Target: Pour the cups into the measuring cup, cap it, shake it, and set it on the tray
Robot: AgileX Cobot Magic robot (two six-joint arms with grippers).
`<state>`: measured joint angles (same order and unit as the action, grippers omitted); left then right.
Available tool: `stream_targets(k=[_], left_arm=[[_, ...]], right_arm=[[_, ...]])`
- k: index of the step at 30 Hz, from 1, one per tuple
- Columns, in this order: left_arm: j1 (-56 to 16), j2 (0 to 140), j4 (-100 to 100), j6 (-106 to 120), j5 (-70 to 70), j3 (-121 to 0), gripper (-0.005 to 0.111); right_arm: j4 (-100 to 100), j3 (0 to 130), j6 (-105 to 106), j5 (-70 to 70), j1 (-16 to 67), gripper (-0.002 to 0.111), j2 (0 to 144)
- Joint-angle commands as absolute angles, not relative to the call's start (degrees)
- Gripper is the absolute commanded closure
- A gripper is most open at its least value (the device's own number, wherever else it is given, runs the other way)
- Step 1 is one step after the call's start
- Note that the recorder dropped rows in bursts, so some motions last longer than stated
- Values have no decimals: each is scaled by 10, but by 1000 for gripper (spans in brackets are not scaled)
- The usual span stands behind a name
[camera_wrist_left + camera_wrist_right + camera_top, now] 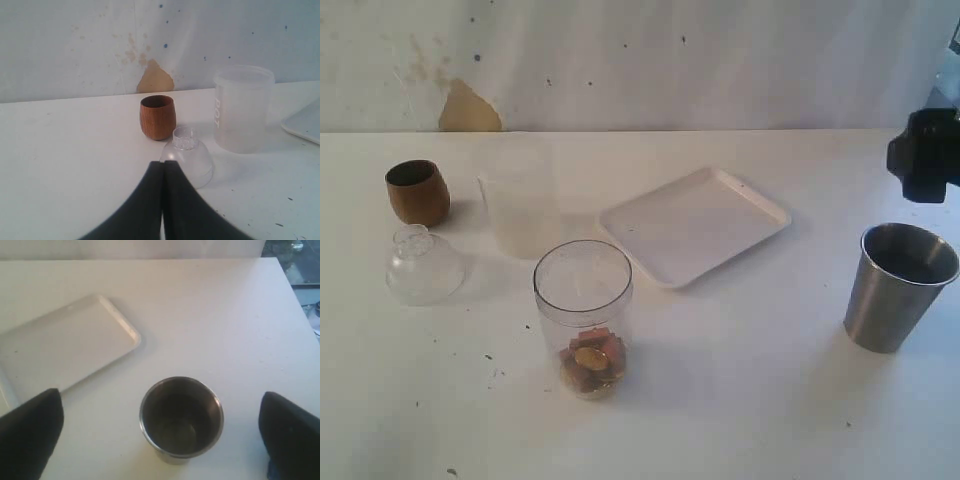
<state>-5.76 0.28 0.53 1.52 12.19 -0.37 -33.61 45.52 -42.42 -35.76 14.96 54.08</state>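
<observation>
Your right tool (pixel 160 395) was wide open, hanging above the empty steel tumbler (pixel 181 417) and clear of it. The tumbler stood upright on the bench (pixel 770 400), right of the tray (pixel 695 225). Your left tool (pixel 163 167) was closed tight on nothing, near the dome lid (pixel 192 160) and wooden cup (pixel 157 117). The measuring cup (pixel 583 310) sat uncapped front-centre, with brownish pieces at the bottom.

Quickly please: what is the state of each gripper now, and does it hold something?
Left gripper: closed, holding nothing.
Right gripper: open, holding nothing; the steel tumbler stands free.
</observation>
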Motion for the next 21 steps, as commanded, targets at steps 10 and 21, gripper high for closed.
stream_targets(k=[10,21], left_arm=[[-61,0,0,14,117,0,107],[-61,0,0,14,117,0,107]], right_arm=[[-362,236,-449,-67,149,3,548],[-382,176,-450,-7,55,3,581]])
